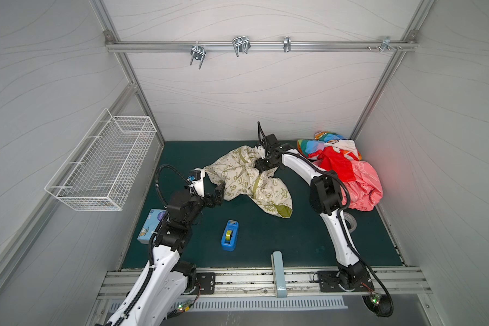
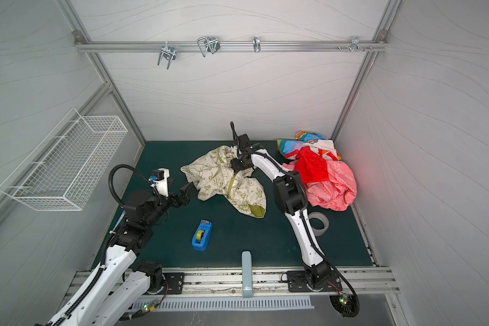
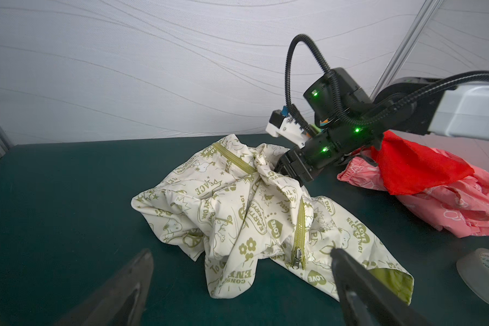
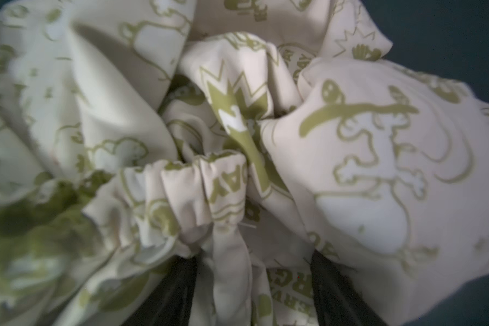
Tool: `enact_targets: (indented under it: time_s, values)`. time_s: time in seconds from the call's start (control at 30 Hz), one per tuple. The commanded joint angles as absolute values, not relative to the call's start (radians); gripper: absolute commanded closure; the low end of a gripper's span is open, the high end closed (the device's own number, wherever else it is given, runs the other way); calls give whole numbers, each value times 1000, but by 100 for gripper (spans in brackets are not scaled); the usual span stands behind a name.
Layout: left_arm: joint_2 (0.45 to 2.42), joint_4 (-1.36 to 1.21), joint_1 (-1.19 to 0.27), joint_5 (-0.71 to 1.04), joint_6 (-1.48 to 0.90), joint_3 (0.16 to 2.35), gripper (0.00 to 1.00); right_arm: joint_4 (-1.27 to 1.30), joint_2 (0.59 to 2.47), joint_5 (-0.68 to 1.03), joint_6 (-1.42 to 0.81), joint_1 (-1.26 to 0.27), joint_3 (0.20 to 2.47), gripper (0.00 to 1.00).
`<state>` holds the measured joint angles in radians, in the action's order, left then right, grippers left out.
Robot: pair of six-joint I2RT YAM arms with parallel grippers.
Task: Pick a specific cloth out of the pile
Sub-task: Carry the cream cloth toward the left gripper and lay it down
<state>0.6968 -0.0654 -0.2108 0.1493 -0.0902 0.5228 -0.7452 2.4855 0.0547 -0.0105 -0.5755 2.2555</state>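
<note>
White wire basket (image 1: 105,166) hangs well apart from the cloth (image 1: 237,177).

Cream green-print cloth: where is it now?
In both top views the cloth lies central on the mat, left of the pile, the right gripper at its bunched middle.

- Left arm (image 1: 164,262): rises from near-left base, elbow bent, forearm reaching right toward centre.
- Left gripper (image 1: 219,194): held low, jaws wide apart, empty.
- Right arm (image 1: 336,234): arches from near-right base to far centre, wrist tipped down.
- Right gripper (image 1: 260,167): pointing down, fingers (image 4: 175,293) parted.
</note>
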Motion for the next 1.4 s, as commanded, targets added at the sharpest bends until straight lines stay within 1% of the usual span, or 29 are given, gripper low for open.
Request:
enact_targets:
  time_s: [0.0,0.17,0.4,0.6,0.8,0.97,1.07,1.17,1.33,1.37]
  values:
    - [692,-112,-213,147,-86,520,1,-889,2583,-2,11,-632,2338,33]
    - [692,-111,-213,146,-87,518,1,-846,2649,54,63,-706,2433,31]
    - [690,-122,-213,129,-75,508,1,-685,2674,197,78,-747,2470,26]
    - [709,-122,-212,123,-71,510,1,-585,2733,188,55,-767,2578,17]
    - [722,-124,-213,143,-88,517,1,-463,2773,167,-14,-760,2616,16]
    - [729,-130,-213,157,-100,521,1,-425,2797,142,-83,-738,2651,17]
    - [729,-130,-214,158,-101,522,1,-431,2785,148,-103,-723,2646,17]
    - [729,-132,-213,154,-107,521,1,-428,2737,143,-110,-715,2596,16]
    - [729,-115,-212,151,-108,534,1,-425,2580,179,-77,-711,2414,1]
    - [728,-102,-214,145,-106,540,1,-418,2533,178,-63,-712,2363,1]
